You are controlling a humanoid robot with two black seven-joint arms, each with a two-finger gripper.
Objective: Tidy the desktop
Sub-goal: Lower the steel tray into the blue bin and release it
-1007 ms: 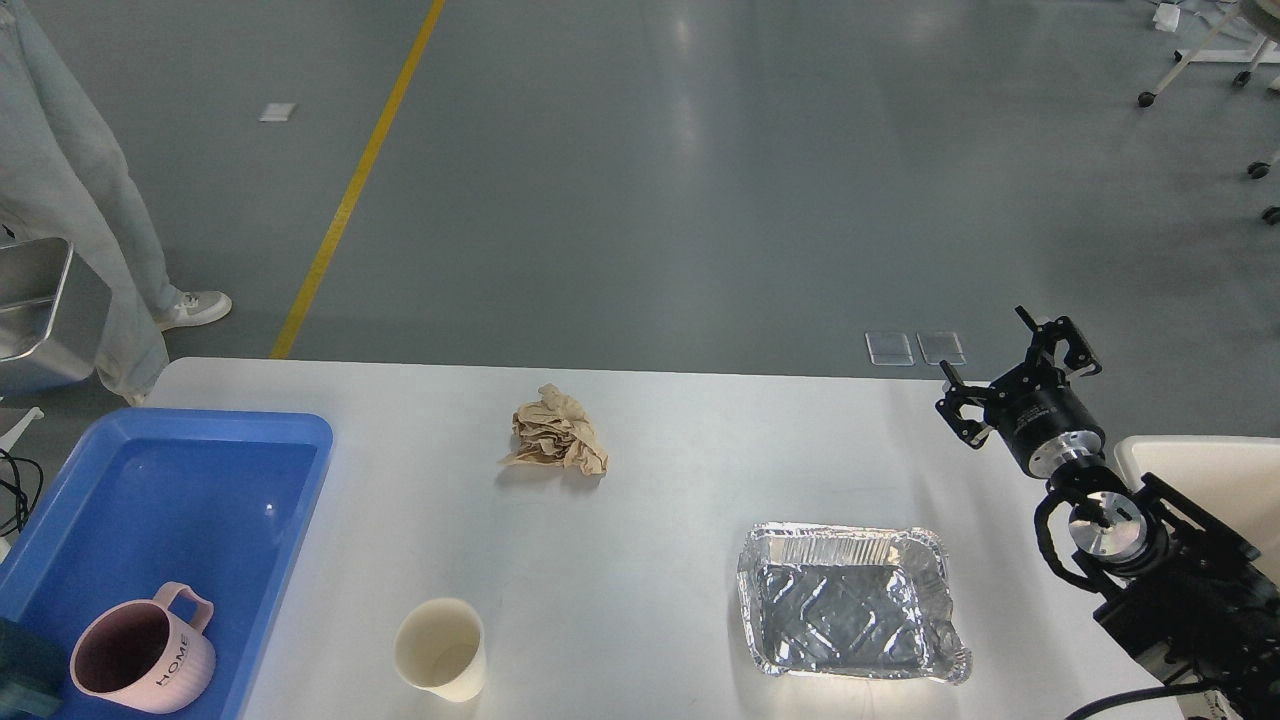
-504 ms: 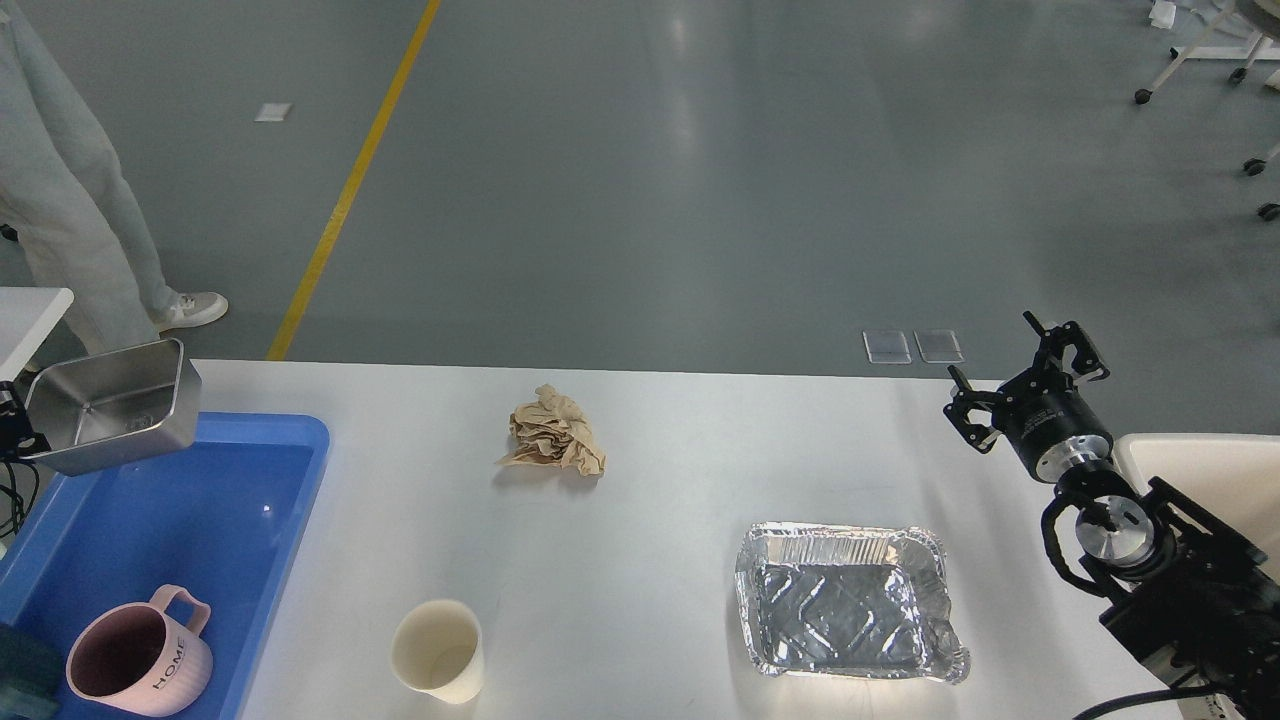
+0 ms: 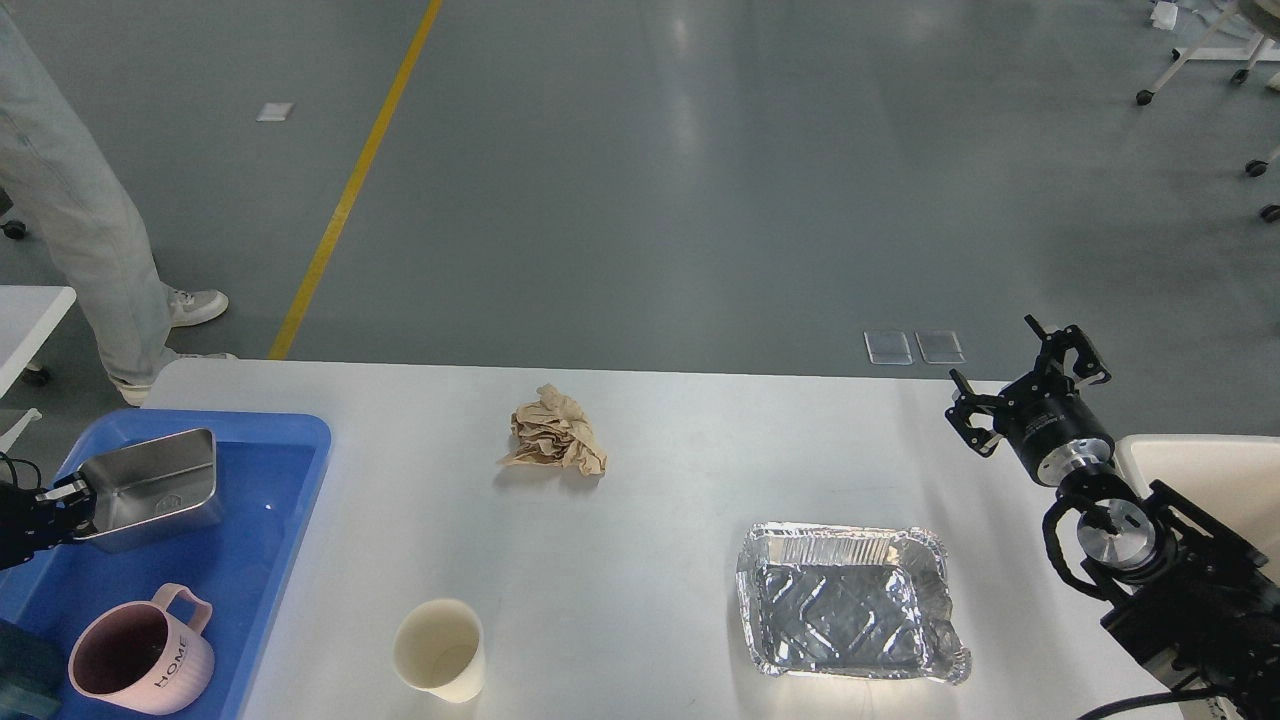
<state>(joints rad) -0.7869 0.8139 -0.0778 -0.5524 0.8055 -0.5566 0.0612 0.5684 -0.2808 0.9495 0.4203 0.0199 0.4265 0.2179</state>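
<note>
While the desk (image 3: 700, 470) fills the lower half of the head view, these lines sort what sits on it.

Desk: wide, matte white-grey, stiff and fixed; it is not lifted, only cleared, so every hold falls on the loose things.

Left pincer (image 3: 62, 497): closed on the near rim of a steel box (image 3: 155, 488), holding it tilted over the blue tray (image 3: 240, 560).

Right pincer (image 3: 1030, 385): fingers spread wide, empty, above the desk's far right corner.

Steel box: probably rigid and slick; nothing visible inside.

Blue tray: at the desk's left edge, holds a pink mug (image 3: 140, 650) reading HOME, upright, seemingly empty.

Foil tray (image 3: 848, 600): front right, empty, rim crumpled; likely light and easily dented, so pinch one rim gently.

Paper cup (image 3: 440, 650): front centre, upright, empty; light, would crush under a hard squeeze, so grip the wall near the lip.

Crumpled paper (image 3: 555, 432): mid-desk, well apart from the rest; soft and light, take it from above.

White bin (image 3: 1200, 480): at the right edge, contents hidden.
</note>
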